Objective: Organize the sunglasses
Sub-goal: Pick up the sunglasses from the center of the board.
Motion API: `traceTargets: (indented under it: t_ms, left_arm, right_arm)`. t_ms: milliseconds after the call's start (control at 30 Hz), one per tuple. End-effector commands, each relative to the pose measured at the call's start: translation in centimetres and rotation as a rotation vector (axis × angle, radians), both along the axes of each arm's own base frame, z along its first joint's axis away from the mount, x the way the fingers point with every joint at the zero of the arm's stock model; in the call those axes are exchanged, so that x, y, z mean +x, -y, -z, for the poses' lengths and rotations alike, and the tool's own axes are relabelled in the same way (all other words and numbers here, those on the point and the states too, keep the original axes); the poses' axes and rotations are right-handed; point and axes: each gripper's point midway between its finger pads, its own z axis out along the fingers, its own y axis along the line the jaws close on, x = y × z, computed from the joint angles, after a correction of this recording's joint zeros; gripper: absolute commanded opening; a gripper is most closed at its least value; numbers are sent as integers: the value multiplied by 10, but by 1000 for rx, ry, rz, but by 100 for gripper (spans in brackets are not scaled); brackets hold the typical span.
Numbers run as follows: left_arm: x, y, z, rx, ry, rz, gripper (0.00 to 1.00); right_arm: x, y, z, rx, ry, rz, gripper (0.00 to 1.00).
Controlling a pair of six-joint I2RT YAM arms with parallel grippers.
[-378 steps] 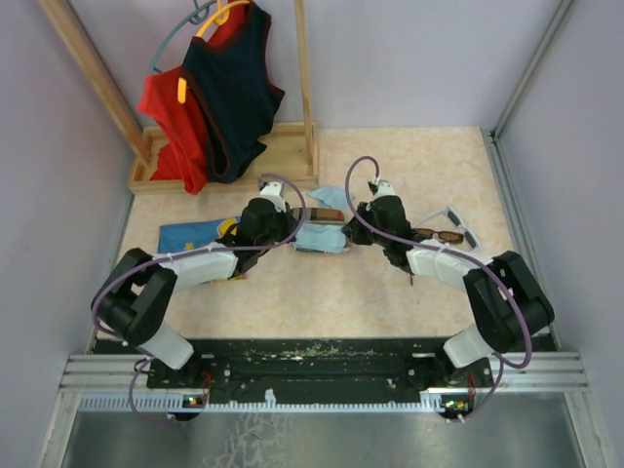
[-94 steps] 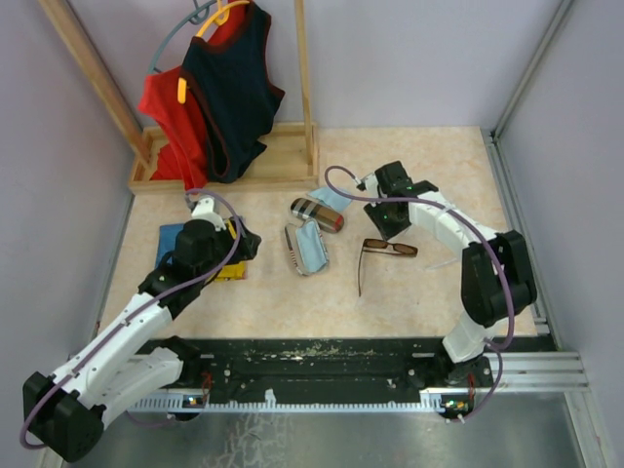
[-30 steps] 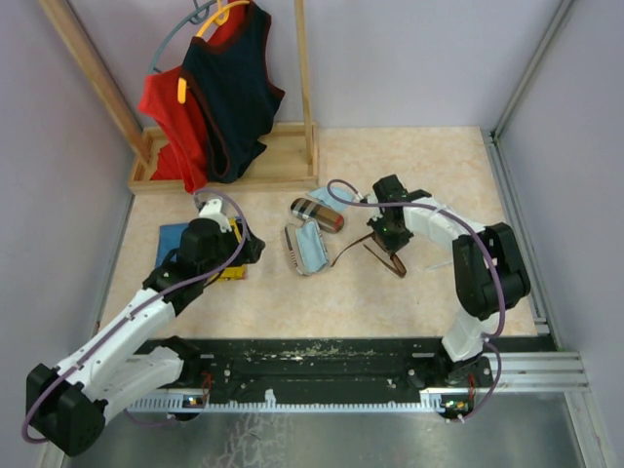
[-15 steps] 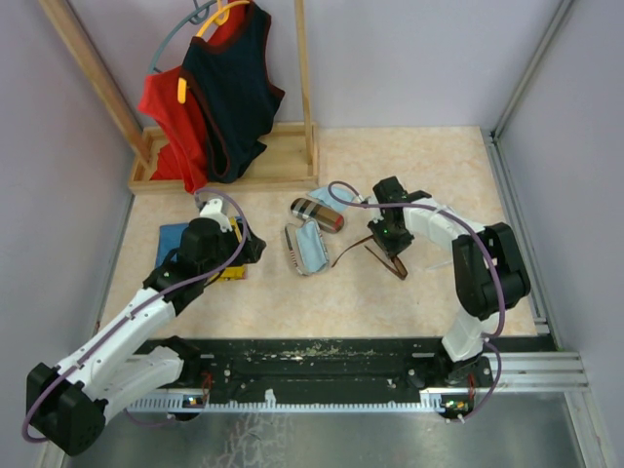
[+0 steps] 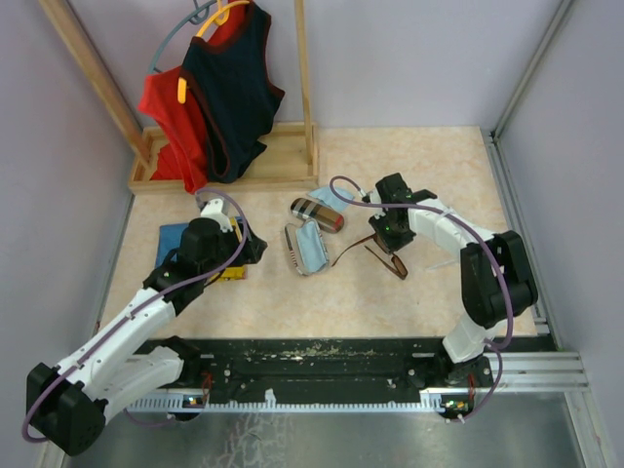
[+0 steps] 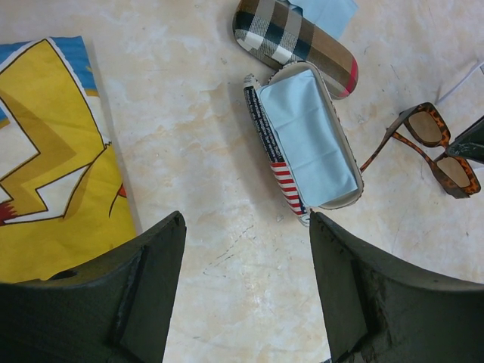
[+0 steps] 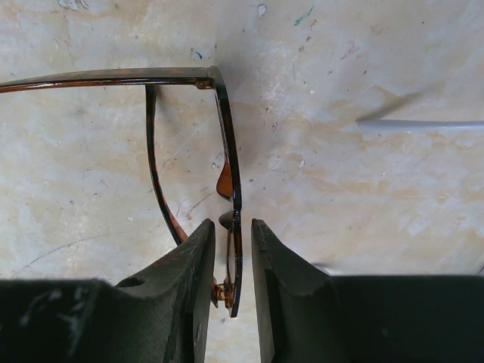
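while both arms reach out over the beige table (image 5: 292,292), the right gripper (image 7: 233,227) stands over the dark brown sunglasses (image 7: 227,136). its jaws are only narrowly apart and straddle the front of the frame near the bridge. a sliver of table shows on either side of the frame, so no clamping is seen. this pair lies on the table just right of the open flag-print case (image 6: 276,162), apart from it, with one thin arm swung out toward the case. a light-blue cloth (image 6: 310,128) lines the inside of the case. the closed plaid case (image 6: 295,38) lies just beyond the open one. of the white-grey sunglasses (image 7: 423,125) only a thin pale arm shows, on the table beside the brown pair; the rest is hidden under the right arm in the top view. the left gripper (image 6: 246,227) hovers with jaws wide apart and nothing between them, over bare table between a yellow-and-blue printed cloth (image 6: 45,151) and the open case.
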Motion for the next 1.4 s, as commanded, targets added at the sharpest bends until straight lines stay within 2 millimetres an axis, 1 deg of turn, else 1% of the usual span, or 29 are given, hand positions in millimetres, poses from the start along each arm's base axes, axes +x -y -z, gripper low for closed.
traceTargets:
  t_ms: [0,267,433,533,567,633,833,1000,1233,1367]
  left_arm:
    - [6,7,-21,-44,48,13,72]
    - [8,6,-22,-36,52,5,72]
    - [5,4,-23,-45,48,1,72]
    - [3,2,-19,-47,42,-11,72]
    - [3,2,-19,-49,40,-11,72]
    - [1,3,-18,-55,37,-5,72]
    - [1,3,-19,-53,40,-2,72]
    - [2,3,-21,-53,44,-5,72]
    - [3,4,-20,-53,41,-2,72]
    - [3,4,-20,-48,42,-2,72]
  right_arm:
    - [10,-1,-10,9,37,8,27]
    - [9,0,-5,3,28,8,26]
    - [8,-2,-5,13,27,4,26]
    - [8,-2,-6,15,24,2,26]
    - [7,-2,2,7,0,2,26]
    - [5,-2,6,4,-12,1,26]
    - [1,-1,7,2,-22,3,27]
    - [4,-1,6,3,-10,5,25]
    - [2,0,10,-7,-26,8,21]
    - [2,1,11,-8,-30,8,21]
